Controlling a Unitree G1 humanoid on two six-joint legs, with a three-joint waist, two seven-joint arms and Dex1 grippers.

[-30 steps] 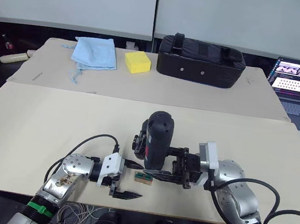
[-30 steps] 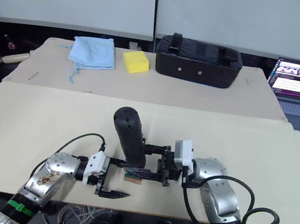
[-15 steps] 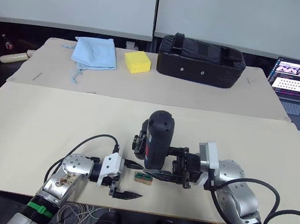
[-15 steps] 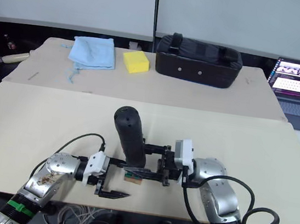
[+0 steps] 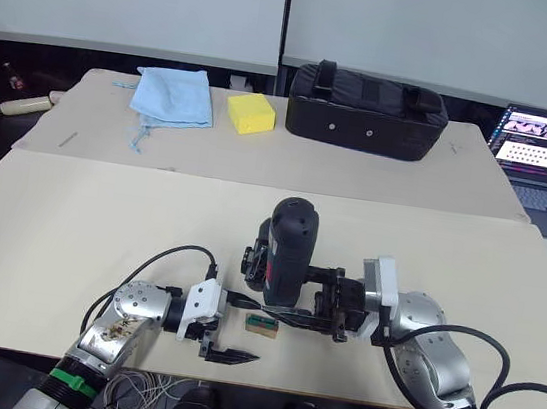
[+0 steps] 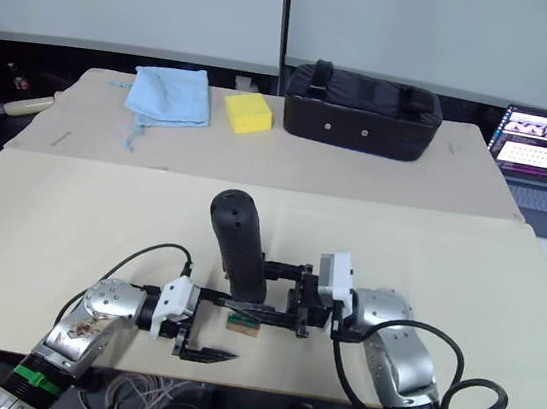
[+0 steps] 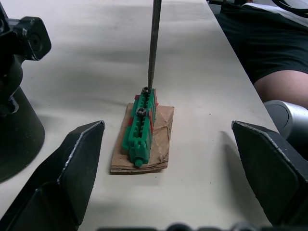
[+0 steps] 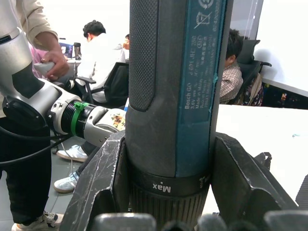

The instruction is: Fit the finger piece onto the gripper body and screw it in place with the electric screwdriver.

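Green screw holder (image 7: 139, 133): sat on a brown card scrap on the beige table (image 5: 98, 232), between my two grippers; two screw heads seated in it.
Left gripper (image 5: 227, 330): lay low on the table near the front edge, arm stretched rightward, fingers spread wide either side of the holder without touching it, gripping nothing.
Bit (image 7: 154, 43): thin metal shaft came down upright onto the far screw in the holder; I judged it to be picking up a screw.
Electric screwdriver (image 5: 288, 252): stood nearly upright, rounded end up, clamped in my right gripper.
Gripper body (image 5: 258, 261): dark blocky part just behind the screwdriver, mostly hidden by it; I could not tell its state.
Right gripper (image 5: 317, 296): forearm bent in from the right, fingers pointing left, closed around the driver's lower barrel.
Finger piece: I could not make it out.
Progress: early, in my judgement; screw pick-up in hand, and I saw no sign of fitting or fastening done.
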